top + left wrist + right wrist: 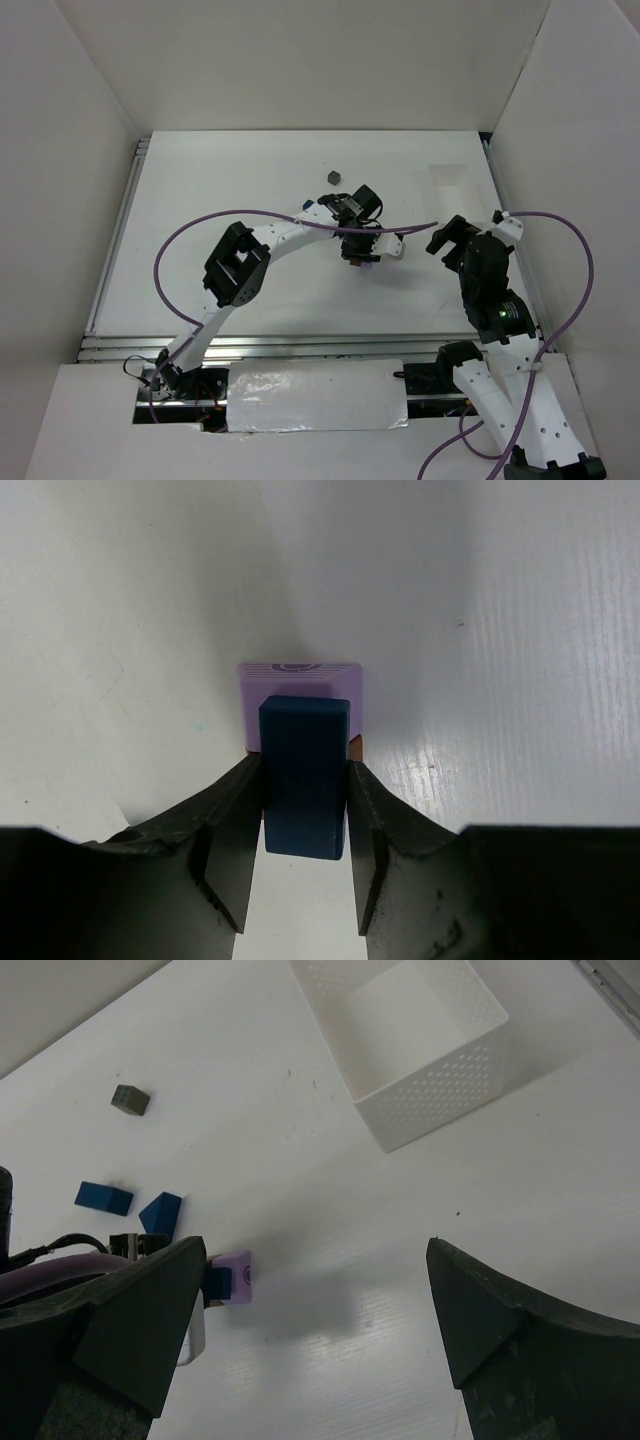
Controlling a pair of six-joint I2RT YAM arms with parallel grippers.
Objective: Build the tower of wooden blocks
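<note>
Tabletop (520, 630), blue block (304, 770) in pincer (305, 815) (on lavender (300, 678))

Top view looks down from afar — close wrist views share lavender block (300, 678).

The blue block (304, 775) was matt painted wood, the lavender block (300, 685) smoother with a faint sheen. The white table (530, 680) was lightly grained and glossy; the perforated tray (420, 1050) was probably plastic.

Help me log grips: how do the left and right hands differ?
The left hand grips a dark blue block by the lavender block; the right hand holds nothing. The left hand's jaws are partly open; the right hand's stand wide open. Both hands are black.
</note>
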